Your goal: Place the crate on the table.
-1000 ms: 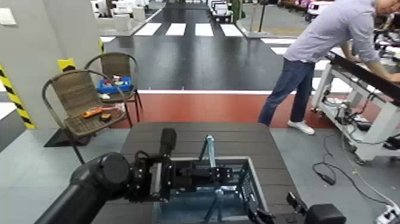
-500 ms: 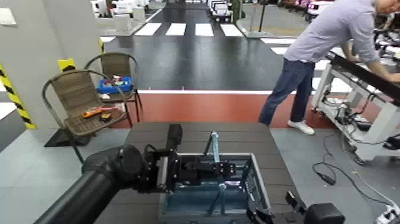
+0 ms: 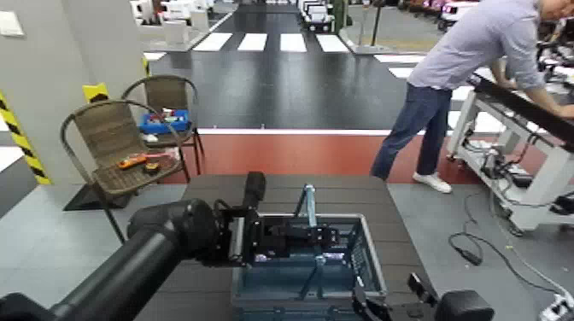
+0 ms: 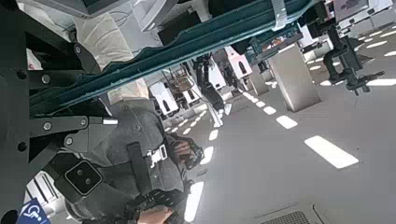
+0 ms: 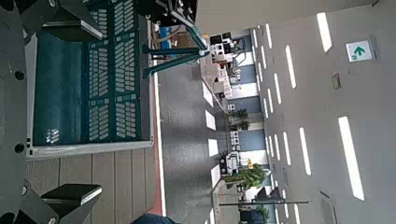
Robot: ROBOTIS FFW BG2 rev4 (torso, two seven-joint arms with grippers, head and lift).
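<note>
The blue-grey crate (image 3: 290,280) with a pale grey rim is over the near half of the dark slatted table (image 3: 213,195). I cannot tell whether it rests on the top. My left gripper (image 3: 309,238) reaches in from the left and is shut on the crate's teal centre handle bar (image 3: 309,205), which also shows in the left wrist view (image 4: 187,45). My right gripper (image 3: 373,305) is open, low beside the crate's right rim. The right wrist view shows the slotted crate wall (image 5: 110,84) ahead of the spread fingers (image 5: 67,196).
A person (image 3: 465,64) bends over a white-framed workbench (image 3: 521,141) at the right. Two wicker chairs (image 3: 111,145) stand at the left, the far one holding a bright-blue tray (image 3: 165,122). Cables (image 3: 483,248) lie on the floor to the right of the table.
My left arm has moved forward with the crate, so the crate now lies farther onto the table. The right gripper has stayed low at the crate's right side.
</note>
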